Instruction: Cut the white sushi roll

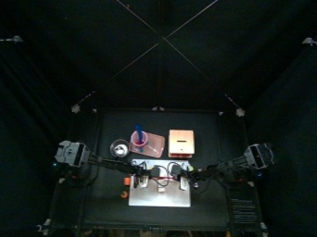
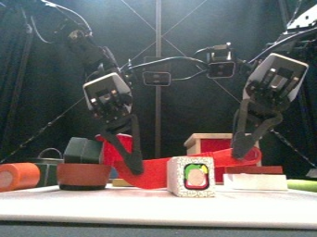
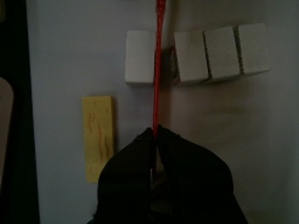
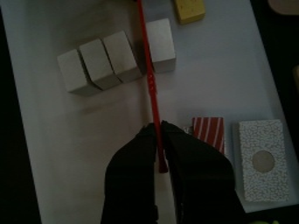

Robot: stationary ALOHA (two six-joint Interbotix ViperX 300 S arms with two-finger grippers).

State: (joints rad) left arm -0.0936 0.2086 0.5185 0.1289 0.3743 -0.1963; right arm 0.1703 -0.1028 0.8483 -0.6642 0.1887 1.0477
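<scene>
Top view: board items [image 1: 158,181] too small for you to tell apart. Left wrist view: red blade's [image 3: 156,79] far end cut off. Front view: orange cylinder [image 2: 18,176] clipped at picture's left edge.

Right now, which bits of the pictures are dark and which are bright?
Top view: black curtains all round; the board and the wooden box's top shine pale. Front view: the roll is lit against a dark back. Left wrist view: bright board, thin red blade, and the left gripper a black shape.
</scene>
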